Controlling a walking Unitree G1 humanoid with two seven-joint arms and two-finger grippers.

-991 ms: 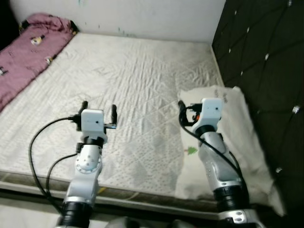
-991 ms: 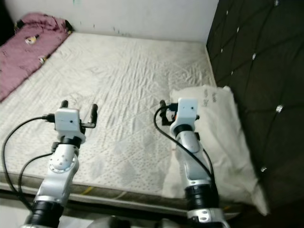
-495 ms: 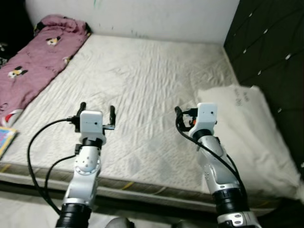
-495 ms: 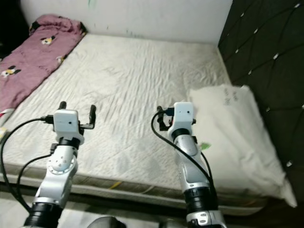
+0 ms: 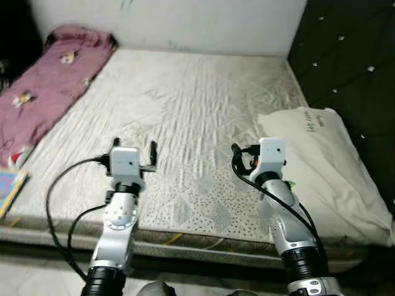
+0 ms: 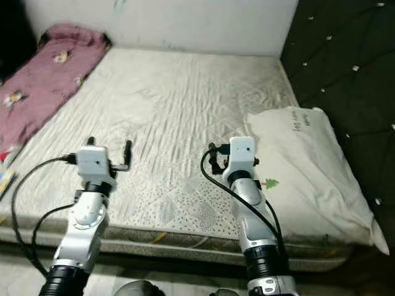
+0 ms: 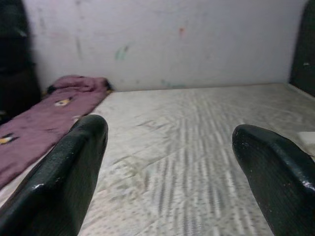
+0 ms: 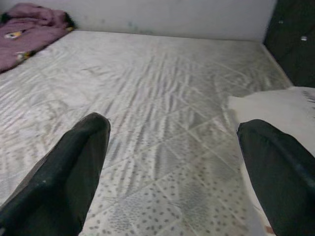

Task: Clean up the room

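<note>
Ahead of me lay the bed, its pale quilted mattress reaching from the near edge back to the white wall. On my right rose a dark tufted headboard studded with small shiny buttons. Along my left side of the mattress stretched a rumpled pink blanket with small printed figures, bunched up at the far corner near the wall. Against the headboard, on my right, rested a white pillow with some dark lettering near its far end and a little green tree mark near its closer edge; it sat on the mattress just beside my right arm. Low at my far left, on the mattress by its near edge, a colourful flat thing poked in, too cut off to name.

Both of my arms were raised over the near part of the mattress, well apart from each other. My left gripper hovered above the quilting with its fingers spread wide and nothing between them, pointing up the bed toward the blanket and wall. My right gripper hung just beside the pillow's near corner, its fingers likewise wide apart and holding nothing.
</note>
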